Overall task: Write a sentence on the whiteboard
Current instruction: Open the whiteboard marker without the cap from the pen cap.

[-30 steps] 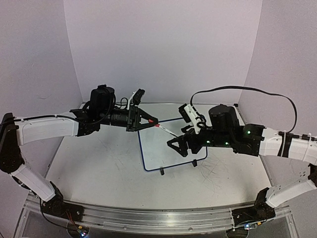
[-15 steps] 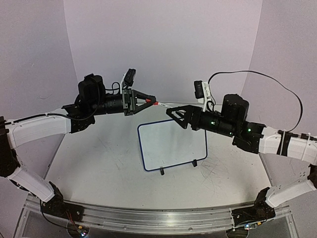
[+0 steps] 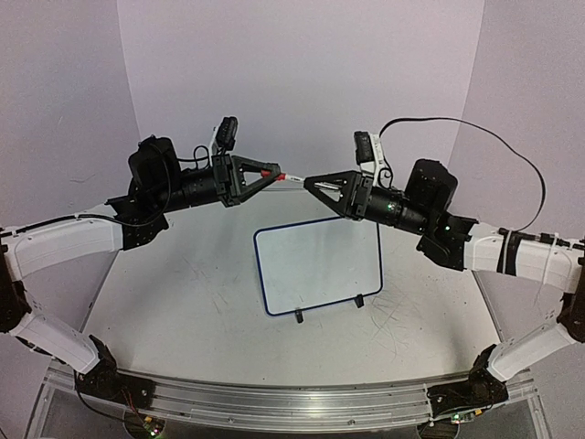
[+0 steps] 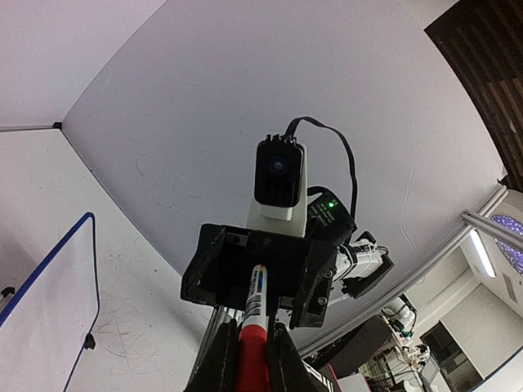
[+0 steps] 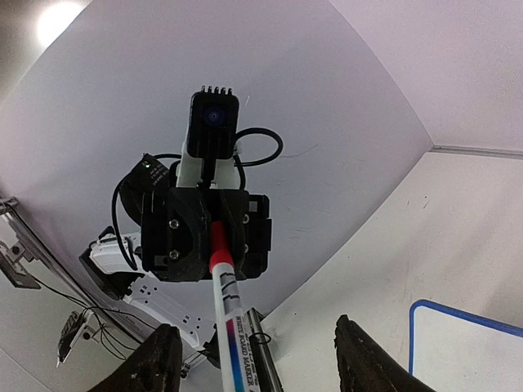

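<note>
Top external: whiteboard (image 3: 315,265) lies beneath jaws; left gripper (image 3: 271,170) clamps marker (image 3: 288,176), right gripper (image 3: 311,183) gapes around it.

Robotics lab cell: scratched white table (image 3: 183,302), plain white panels (image 3: 302,82) behind and beside it, aluminium rail (image 3: 292,402) along its near edge.

Bright even light, soft shadows, fisheye-warped wrist views

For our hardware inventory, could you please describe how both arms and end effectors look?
The left arm and right arm have white shells and black joints. The left end effector and right end effector are black triangular frames. A black cable loops over the right arm.
</note>
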